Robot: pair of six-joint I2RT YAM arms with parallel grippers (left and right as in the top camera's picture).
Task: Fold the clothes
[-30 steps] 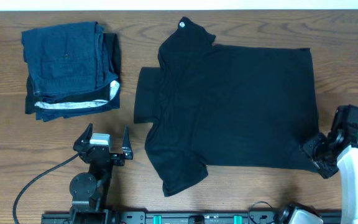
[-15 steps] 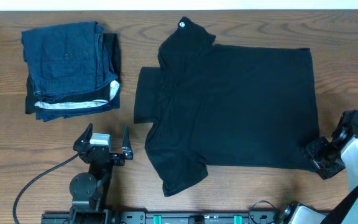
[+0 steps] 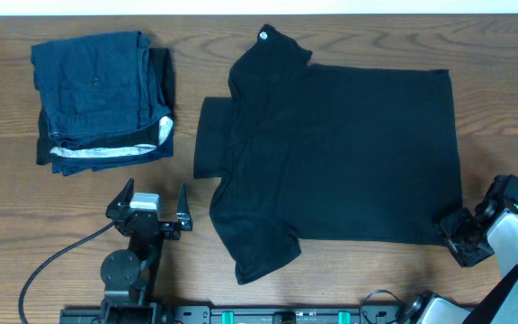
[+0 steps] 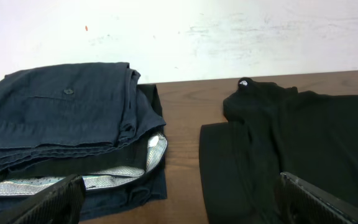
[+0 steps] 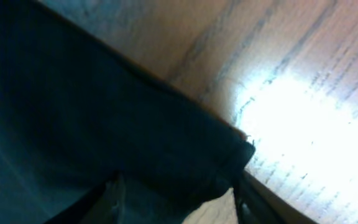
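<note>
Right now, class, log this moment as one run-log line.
task: fold clothes | black T-shirt: spread out | right fingers: at its near-right corner, grip unclear | left fingers: open, off shirt | folded blue garments: apart

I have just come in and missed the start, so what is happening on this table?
A two-arm robot is working on a black T-shirt that lies spread out on the table. The right gripper is at the shirt's near right corner, with the cloth between its fingers, but I cannot tell whether it grips yet. The left gripper is open, apart from the shirt and holding nothing. A folded stack of dark blue clothes lies at the far left.
</note>
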